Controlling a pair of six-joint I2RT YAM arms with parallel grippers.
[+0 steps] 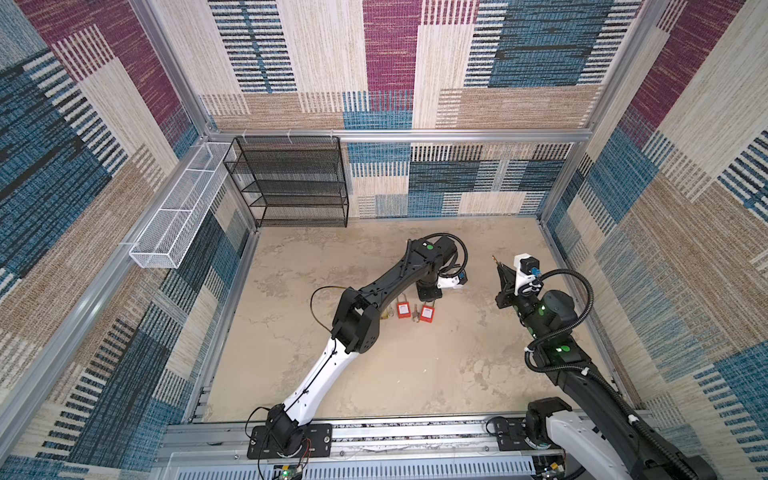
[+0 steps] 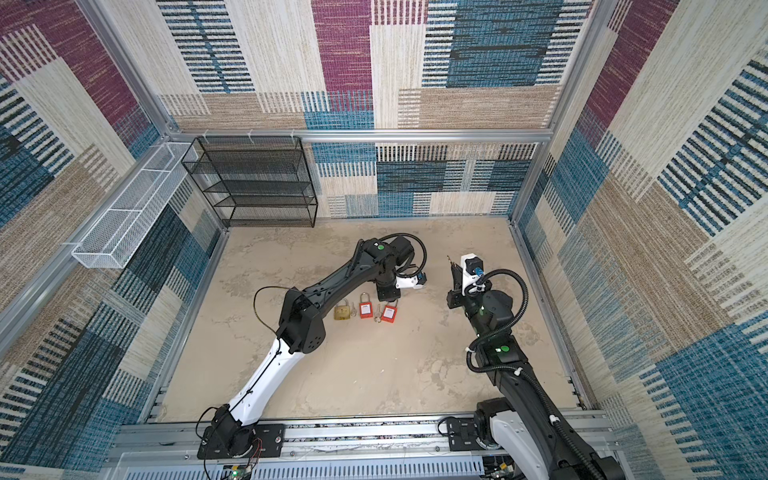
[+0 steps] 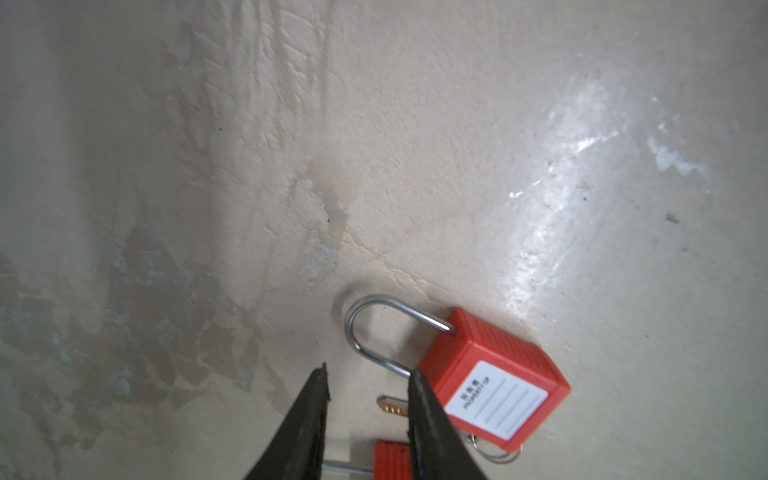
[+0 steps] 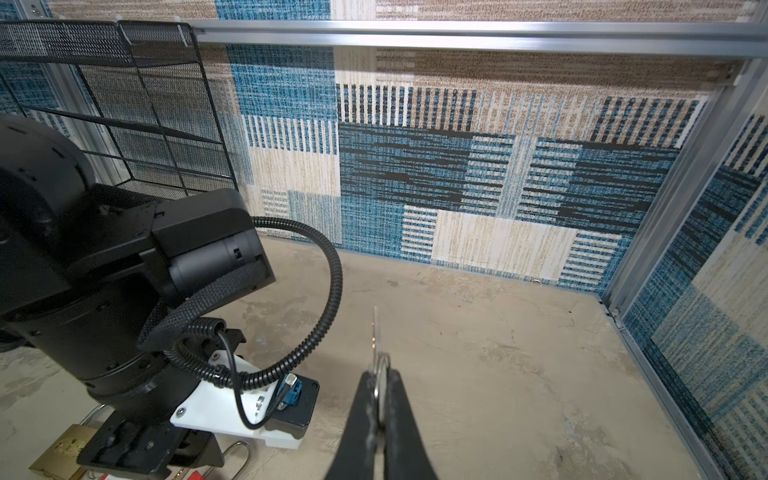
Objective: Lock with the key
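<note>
Right wrist view shows the right jaws pressed together on the ring of a key [image 4: 376, 332], its blade pointing ahead, held aloft toward the tabletop's [image 1: 374, 374] right edge. The left jaws stand spread and empty just over a red padlock [image 3: 494, 386] lying flat near the tabletop's middle. Whether its shackle [image 3: 350, 332] is seated I cannot tell. The step looks like bringing key and lock together. Next, the left jaws should steady the body with the keyway exposed for the blade. The surface is worn beige, with patterned carpet walls [image 1: 478, 183] and a black mesh shelf [image 1: 291, 183] at the far left corner.
</note>
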